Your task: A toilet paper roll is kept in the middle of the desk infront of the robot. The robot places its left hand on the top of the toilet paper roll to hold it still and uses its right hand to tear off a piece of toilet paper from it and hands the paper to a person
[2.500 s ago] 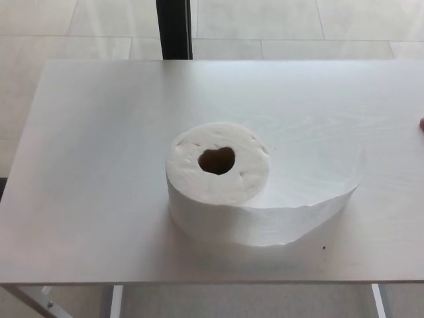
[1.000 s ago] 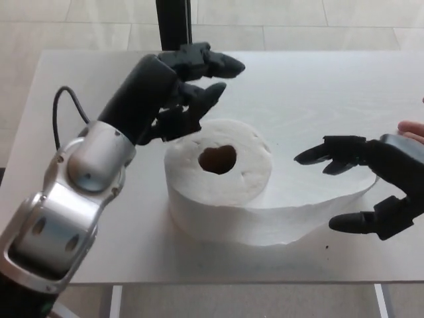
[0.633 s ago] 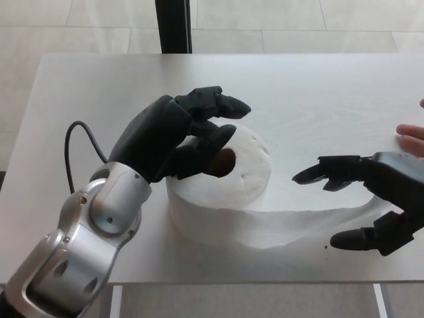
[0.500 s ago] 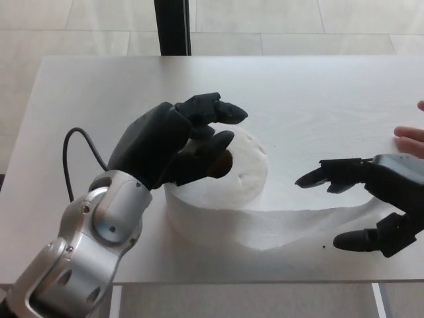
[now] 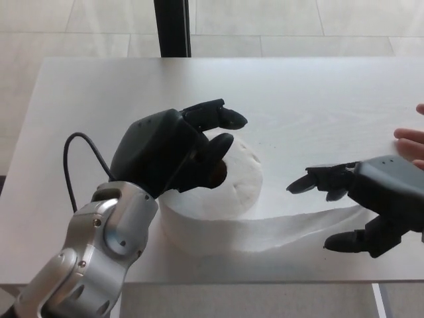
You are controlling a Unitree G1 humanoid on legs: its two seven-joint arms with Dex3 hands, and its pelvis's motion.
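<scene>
A fat white toilet paper roll [image 5: 233, 193] stands on end in the middle of the white desk [image 5: 93, 99]. My left hand [image 5: 173, 147] lies across the top of the roll, fingers spread, covering most of its core hole. A loose tail of paper [image 5: 311, 222] runs from the roll's front to the right. My right hand [image 5: 358, 202] hovers at that tail's end, open, with the thumb low and the fingers above; the paper is not pinched.
A person's fingertips [image 5: 412, 138] show at the right edge of the desk, just behind my right hand. A dark post [image 5: 172, 28] stands behind the desk's far edge. A black cable [image 5: 83, 165] loops off my left forearm.
My left hand has come down from above the roll onto its top. My right hand has drifted slightly left and lower toward the paper tail.
</scene>
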